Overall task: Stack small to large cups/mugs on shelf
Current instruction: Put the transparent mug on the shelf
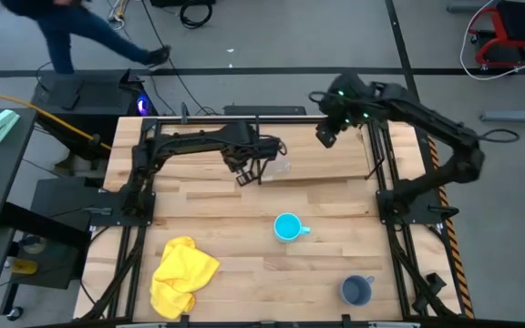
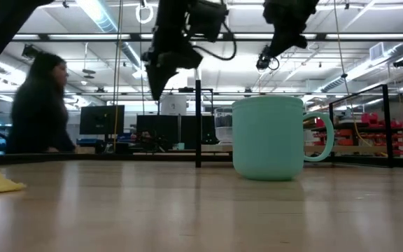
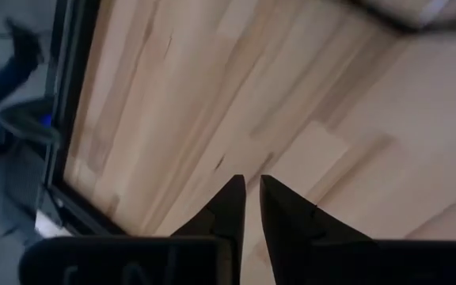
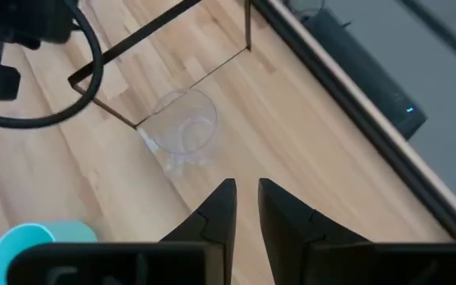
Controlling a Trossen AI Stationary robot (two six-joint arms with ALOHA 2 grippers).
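I see the clear cup [image 4: 182,125] standing on the shelf [image 1: 335,164], light, thin-walled, slippery; I'd pinch its rim gently. My left gripper [image 1: 249,173], beside it, and right gripper [image 1: 326,134], above the shelf, have fingers nearly closed, holding nothing.

Clear glossy cup [image 4: 183,127]; matt wood shelf [image 1: 326,164]; yellow cloth [image 1: 183,273]
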